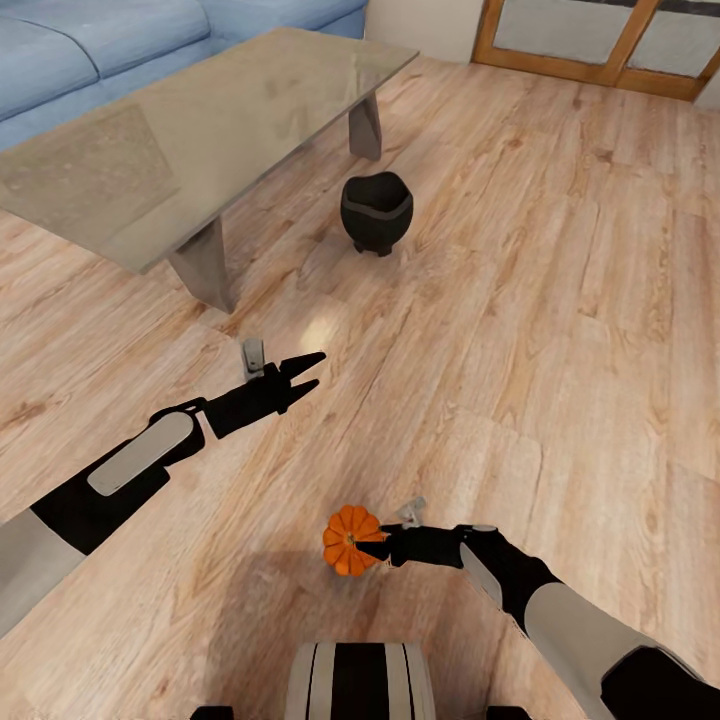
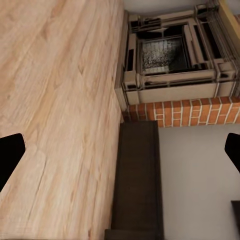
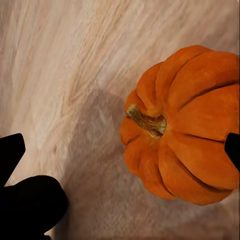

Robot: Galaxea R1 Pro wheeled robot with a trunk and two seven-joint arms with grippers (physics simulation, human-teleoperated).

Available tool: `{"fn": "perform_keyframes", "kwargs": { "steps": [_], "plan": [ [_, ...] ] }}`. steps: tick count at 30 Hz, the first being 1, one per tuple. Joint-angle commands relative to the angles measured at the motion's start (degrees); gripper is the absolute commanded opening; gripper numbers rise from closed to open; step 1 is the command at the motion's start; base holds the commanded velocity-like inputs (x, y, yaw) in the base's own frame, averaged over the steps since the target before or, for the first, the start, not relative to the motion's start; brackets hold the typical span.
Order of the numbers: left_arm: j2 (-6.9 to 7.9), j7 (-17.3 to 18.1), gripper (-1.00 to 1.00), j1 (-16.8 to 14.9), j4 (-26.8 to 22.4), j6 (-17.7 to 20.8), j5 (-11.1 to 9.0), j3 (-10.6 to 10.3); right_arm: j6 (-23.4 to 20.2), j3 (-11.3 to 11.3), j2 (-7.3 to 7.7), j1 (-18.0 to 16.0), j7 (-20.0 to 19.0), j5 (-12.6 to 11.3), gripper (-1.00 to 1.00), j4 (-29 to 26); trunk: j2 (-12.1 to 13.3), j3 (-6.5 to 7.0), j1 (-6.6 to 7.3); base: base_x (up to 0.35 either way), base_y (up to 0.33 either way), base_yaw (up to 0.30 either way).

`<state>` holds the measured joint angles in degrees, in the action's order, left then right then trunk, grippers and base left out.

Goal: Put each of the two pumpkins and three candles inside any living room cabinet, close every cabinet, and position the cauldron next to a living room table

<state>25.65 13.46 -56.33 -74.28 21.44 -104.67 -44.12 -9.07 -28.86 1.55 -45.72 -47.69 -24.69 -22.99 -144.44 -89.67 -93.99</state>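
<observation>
wooden floor [image 1: 560, 300]: right claw [image 1: 368, 545] touches pumpkin [image 1: 347, 538] (left claw [image 1: 312, 370] spread).

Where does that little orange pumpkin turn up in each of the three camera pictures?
Head view: pumpkin low centre, at the right gripper.
Left wrist view: not in it.
Right wrist view: pumpkin large, toward the right edge.
Shared landmark: the wooden floor.

Bright orange ribbed pumpkin [image 1: 350, 540], tan-brown stem; black cauldron [image 1: 376, 210] with grey inner rim; clear glass table [image 1: 120, 170] top, grey legs; light wood-grain plank floor [image 1: 560, 330]; blue sofa [image 1: 90, 40]; beige-and-black fireplace [image 2: 175, 60] on red brick with pale mortar; dark brown cabinet [image 2: 137, 185]; black grippers, grey arm panels
</observation>
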Motion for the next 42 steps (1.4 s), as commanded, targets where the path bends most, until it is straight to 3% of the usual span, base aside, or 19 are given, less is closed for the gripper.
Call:
{"fn": "perform_keyframes", "kwargs": {
  "steps": [1, 3, 10, 42],
  "plan": [
    [-0.03, 0.03, 1.00, 0.00, 0.01, 0.00, 0.02, 0.00, -0.06, 0.01, 0.44, -0.01, -0.81, -0.04, 1.00, -0.28, -0.02, -0.23, -0.02, 0.000, 0.000, 0.000],
    [-0.50, -0.07, 1.00, 0.00, 0.01, 0.00, 0.12, 0.00, -0.14, 0.40, 1.58, -0.01, -1.93, -0.08, 1.00, -0.64, -0.04, -0.67, -0.07, 0.000, 0.000, 0.000],
    [-1.36, -0.24, 1.00, 0.00, 0.02, 0.05, 0.17, 0.00, -0.10, 3.84, 2.28, -0.03, -2.28, 0.07, 1.00, -0.74, -0.14, -2.22, -0.25, 0.000, 0.000, 0.000],
    [-1.48, -0.19, 1.00, 0.00, 0.02, 0.09, 0.25, 0.00, -0.07, 4.52, 3.83, -0.77, -2.65, 0.00, 1.00, -2.55, -0.56, -9.31, -1.08, 0.000, 0.000, 0.000]
  ]
}}
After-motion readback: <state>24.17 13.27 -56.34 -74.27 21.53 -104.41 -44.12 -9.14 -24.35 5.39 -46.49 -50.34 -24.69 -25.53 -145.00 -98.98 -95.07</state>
